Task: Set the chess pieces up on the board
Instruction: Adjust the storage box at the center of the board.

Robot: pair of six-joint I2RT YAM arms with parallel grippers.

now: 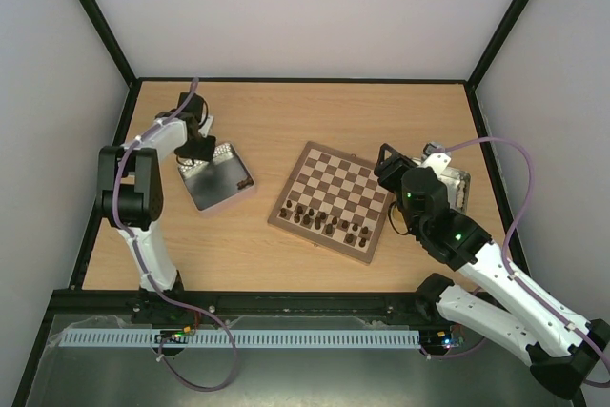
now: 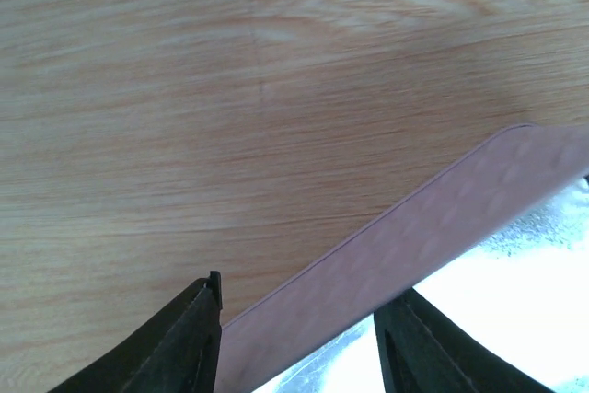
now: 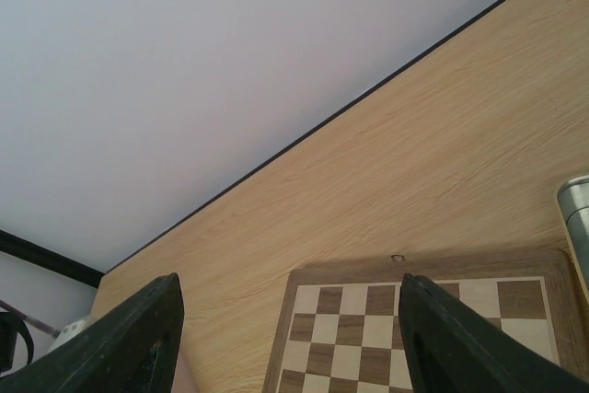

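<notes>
The chessboard (image 1: 335,199) lies tilted in the middle of the table. Several dark brown chess pieces (image 1: 329,223) stand in its two near rows. A grey tray (image 1: 212,190) left of the board holds a dark piece (image 1: 243,181) at its right corner. My left gripper (image 1: 198,150) is open over the tray's far rim; the left wrist view shows the rim (image 2: 442,227) between its fingers (image 2: 193,338). My right gripper (image 1: 389,165) is open and empty at the board's right far corner; the right wrist view shows empty far squares (image 3: 368,329).
A yellow-sided tray (image 1: 455,186) sits right of the board behind my right arm; its metal edge (image 3: 576,218) shows in the right wrist view. Black frame posts and white walls bound the table.
</notes>
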